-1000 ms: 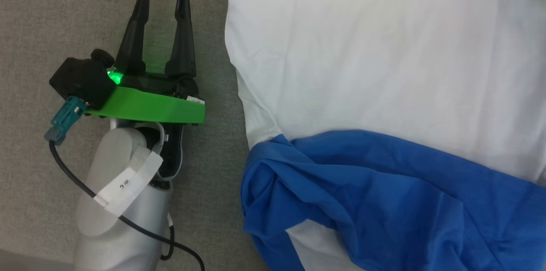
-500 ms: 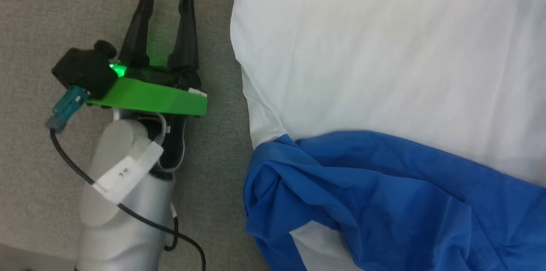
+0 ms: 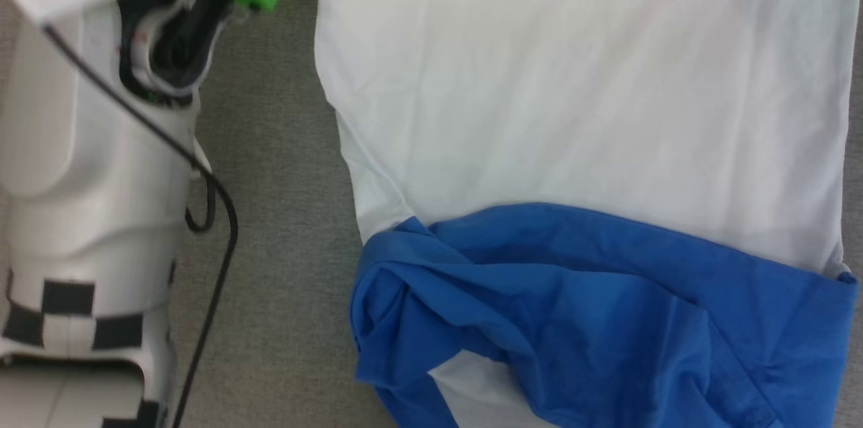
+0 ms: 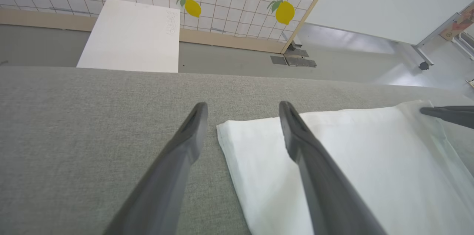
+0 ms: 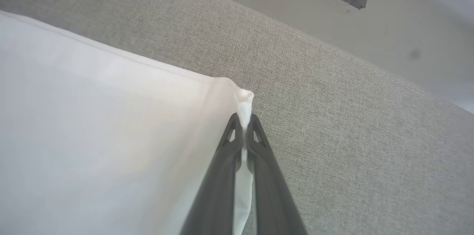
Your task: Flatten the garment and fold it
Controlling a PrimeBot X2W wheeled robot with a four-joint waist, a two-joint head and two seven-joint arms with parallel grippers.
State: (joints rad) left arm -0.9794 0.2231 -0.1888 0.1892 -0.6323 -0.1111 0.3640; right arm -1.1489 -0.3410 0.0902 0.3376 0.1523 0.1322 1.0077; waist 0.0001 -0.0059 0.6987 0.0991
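The garment (image 3: 573, 91) lies spread on the grey surface, its white body flat. Its blue sleeves (image 3: 573, 300) are bunched across the near end. In the left wrist view my left gripper (image 4: 242, 107) is open, low over the far left corner of the garment (image 4: 370, 161); one finger is over the cloth, the other over bare surface. In the right wrist view my right gripper (image 5: 244, 118) is shut on the far right corner of the garment (image 5: 92, 135), with a pinch of white cloth sticking out past its tips. Its dark finger (image 4: 448, 114) shows at the right edge of the left wrist view.
My pale left forearm (image 3: 87, 145) runs up the left of the head view, a black cable along it. The grey fabric surface (image 3: 270, 212) borders the garment. A white box (image 4: 133, 37) stands on the floor beyond the far edge, before a tiled wall.
My left arm has reached forward, so its fingers have left the top of the head view. The head camera has shifted a little. The right gripper has shut.
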